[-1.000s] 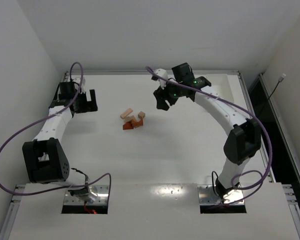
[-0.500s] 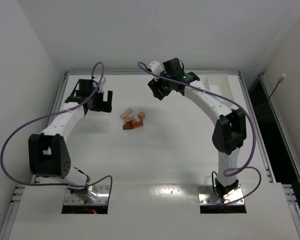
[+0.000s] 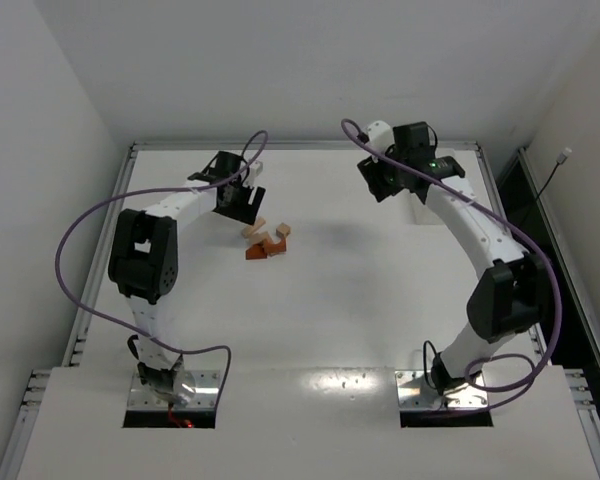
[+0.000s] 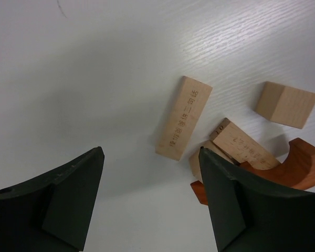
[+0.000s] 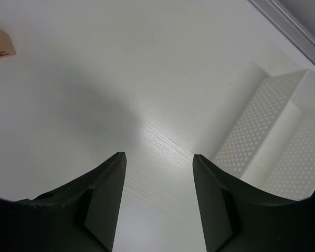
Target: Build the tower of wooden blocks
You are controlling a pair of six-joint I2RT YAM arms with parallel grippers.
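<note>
The wood blocks lie in a loose cluster (image 3: 266, 241) on the white table, and no tower stands. In the left wrist view I see a tan bar (image 4: 184, 117), a tan cube (image 4: 286, 104), a second tan bar (image 4: 241, 144), a reddish-orange arch (image 4: 299, 165) and a reddish piece (image 4: 198, 191). My left gripper (image 3: 246, 204) is open and empty just left of and behind the cluster; in its own view (image 4: 150, 152) the first tan bar's end lies just ahead of the jaws. My right gripper (image 3: 376, 184) is open and empty (image 5: 157, 155), far right of the blocks. One tan cube (image 5: 0, 44) shows at its view's top-left.
A white perforated box (image 5: 275, 142) stands at the back right, close to the right gripper; in the top view (image 3: 438, 160) the right arm partly hides it. A raised rim (image 3: 300, 146) runs along the table's back edge.
My left gripper has swung right, from the far left to just beside the blocks. My right gripper has moved right, away from the blocks toward the white box. The blocks have not moved.
</note>
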